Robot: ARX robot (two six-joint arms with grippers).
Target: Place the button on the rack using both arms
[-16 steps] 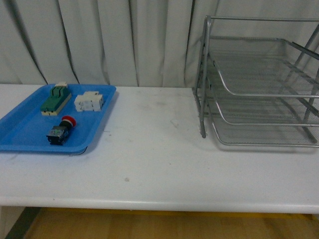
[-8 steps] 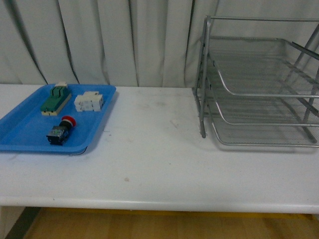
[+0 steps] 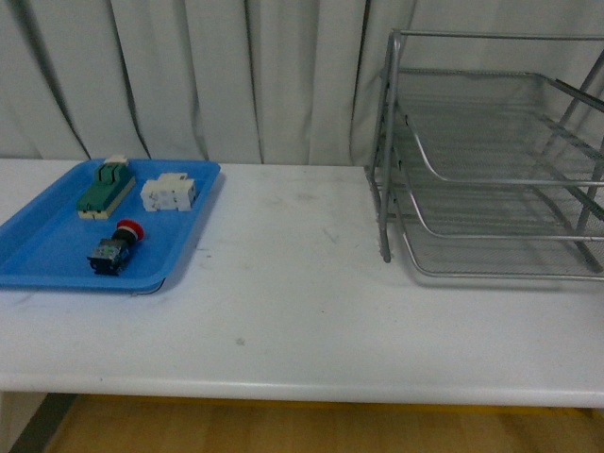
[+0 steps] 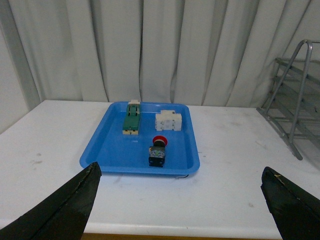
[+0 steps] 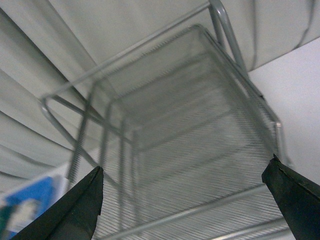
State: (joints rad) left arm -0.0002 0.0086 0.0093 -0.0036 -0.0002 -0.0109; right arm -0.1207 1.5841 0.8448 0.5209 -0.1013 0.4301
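The button [image 3: 115, 248] with its red cap and black body lies near the front of a blue tray [image 3: 38, 255] on the table's left. The left wrist view also holds the button [image 4: 158, 151], well beyond my open left gripper [image 4: 182, 200], whose fingertips [image 4: 80, 192] are spread wide above the table's front edge. The silver wire rack [image 3: 491, 170] stands at the right. My right gripper [image 5: 185, 200] is open and close to the rack [image 5: 190, 145], with nothing between its fingers. Neither arm appears in the front view.
Two other parts share the blue tray [image 4: 105, 145]: a green-and-cream switch [image 3: 105, 188] and a white blocky component [image 3: 169, 193]. White curtains hang behind the table. The table's front edge [image 3: 302, 387] runs across the bottom of the front view.
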